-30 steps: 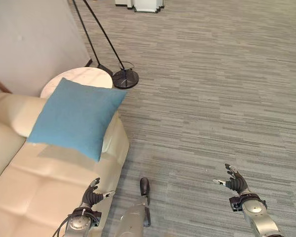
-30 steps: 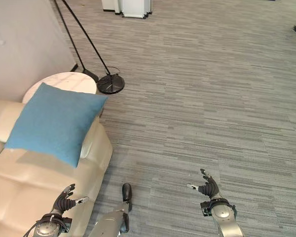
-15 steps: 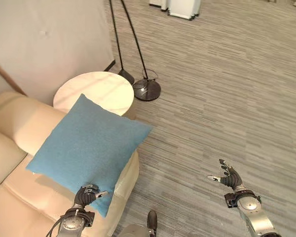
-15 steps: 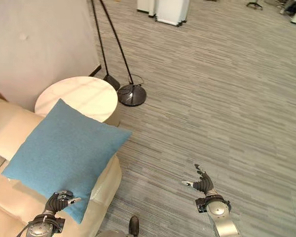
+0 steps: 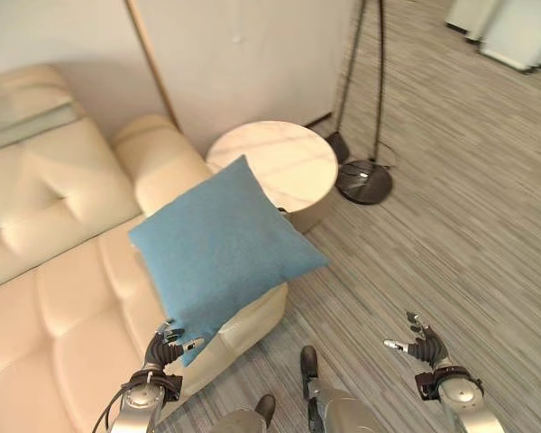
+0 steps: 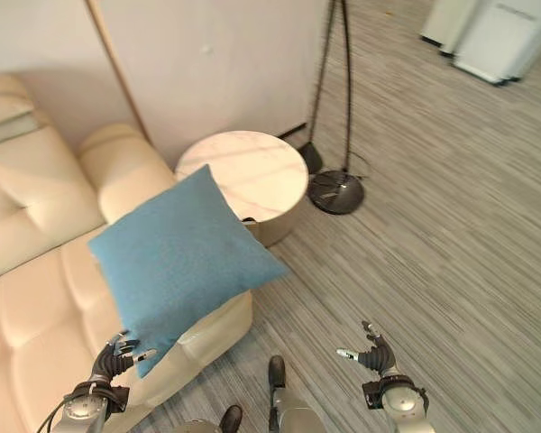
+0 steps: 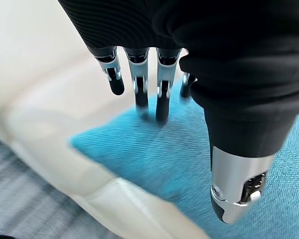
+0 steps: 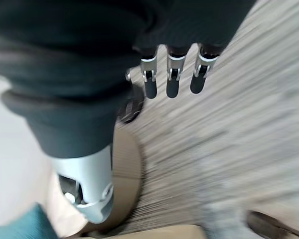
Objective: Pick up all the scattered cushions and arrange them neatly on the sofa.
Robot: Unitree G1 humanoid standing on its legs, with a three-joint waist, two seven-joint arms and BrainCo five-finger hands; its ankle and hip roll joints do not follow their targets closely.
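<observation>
Now | cushion [image 5: 224, 251] propped on sofa [image 5: 63, 298] arm, front end | left hand [image 5: 165, 347] open over its lower corner | right hand [image 5: 423, 338] spread, empty, over floor [image 5: 469, 262]

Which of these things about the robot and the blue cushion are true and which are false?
1. The blue cushion lies on the sofa's armrest. True.
2. The right hand holds the cushion. False: it is open above the floor and holds nothing.
3. The left hand is open over the cushion's corner. True.
4. The round side table has a cushion on top. False: the cushion only overlaps its edge in the eye views.
5. A lamp base stands on the floor beside the table. True.
</observation>
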